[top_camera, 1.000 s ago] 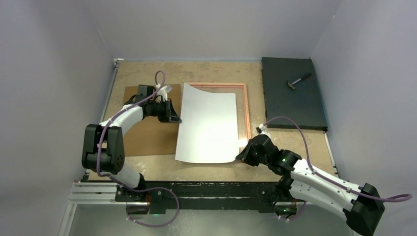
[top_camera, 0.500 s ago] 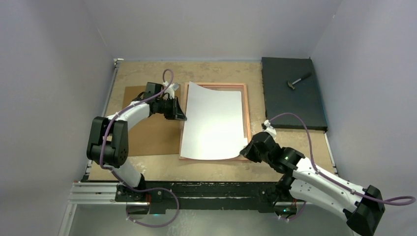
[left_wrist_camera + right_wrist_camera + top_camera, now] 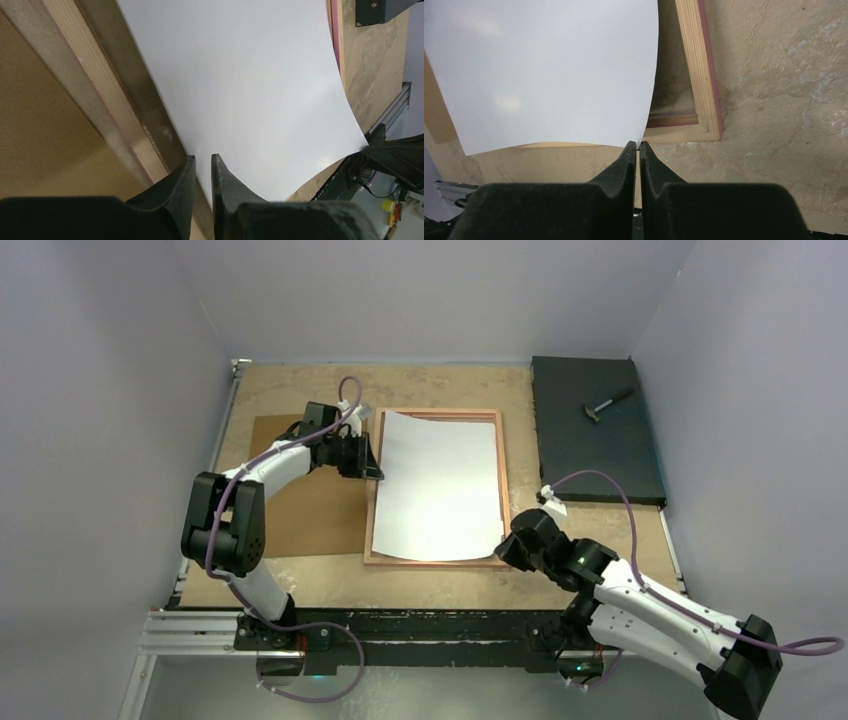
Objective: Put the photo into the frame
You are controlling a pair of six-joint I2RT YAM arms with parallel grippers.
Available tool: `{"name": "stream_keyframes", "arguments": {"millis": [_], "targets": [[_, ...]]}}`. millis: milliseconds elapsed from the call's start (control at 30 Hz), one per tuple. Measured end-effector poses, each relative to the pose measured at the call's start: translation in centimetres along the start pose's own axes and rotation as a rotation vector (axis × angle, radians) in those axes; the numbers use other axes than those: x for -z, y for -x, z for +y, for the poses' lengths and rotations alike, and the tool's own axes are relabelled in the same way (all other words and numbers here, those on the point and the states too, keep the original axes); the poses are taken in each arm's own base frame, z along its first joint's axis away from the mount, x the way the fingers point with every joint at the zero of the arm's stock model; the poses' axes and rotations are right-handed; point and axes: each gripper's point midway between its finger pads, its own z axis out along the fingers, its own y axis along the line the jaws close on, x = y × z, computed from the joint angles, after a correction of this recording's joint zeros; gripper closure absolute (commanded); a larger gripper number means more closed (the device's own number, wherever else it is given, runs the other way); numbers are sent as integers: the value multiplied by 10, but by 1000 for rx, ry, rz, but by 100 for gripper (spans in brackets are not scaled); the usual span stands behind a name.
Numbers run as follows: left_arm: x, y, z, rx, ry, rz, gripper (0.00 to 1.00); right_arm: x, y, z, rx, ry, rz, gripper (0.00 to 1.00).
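Far left on the tan chipboard table (image 3: 440, 380) there's a plain brown flat backing board (image 3: 300, 502). The left gripper (image 3: 374, 468) sits just past the board's right edge, right at the left rail of the large rectangular frame (image 3: 503, 475) with the thin pale-wood rim. In the wrist view its pincer is only a narrow bit apart, and the left edge of the big thin photo (image 3: 440, 485) runs into that gap. The photo is blank white side up and lies over the frame's opening, mostly inside the rim, with the far edge curling up a little. At its near right corner the right gripper (image 3: 638, 145) has its pincer pinched tight on the sheet, and that corner is lifted off the frame. Far right is a dark rectangular mat (image 3: 590, 455) with a small hammer (image 3: 606, 406) on it.
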Motion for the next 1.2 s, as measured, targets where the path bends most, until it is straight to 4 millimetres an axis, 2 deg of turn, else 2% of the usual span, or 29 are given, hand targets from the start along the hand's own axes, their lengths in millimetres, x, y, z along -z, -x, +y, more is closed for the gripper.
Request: {"name": "stream_keyframes", "arguments": {"millis": [267, 533, 700, 967, 1100, 1200], "targets": [[-8, -1, 12, -31, 45, 17, 82, 3, 6, 3, -3, -3, -17, 92], [-4, 3, 15, -66, 78, 28, 75, -1, 10, -1, -6, -31, -33, 91], [4, 14, 12, -115, 91, 34, 74, -7, 10, -7, 0, -68, -30, 91], [23, 21, 14, -156, 112, 71, 71, -13, 17, -10, -3, -90, -45, 92], [37, 30, 24, -177, 130, 65, 71, -16, 20, -12, -5, -102, -51, 92], [45, 27, 35, -167, 148, 78, 71, -17, 20, -13, -7, -104, -51, 90]]}}
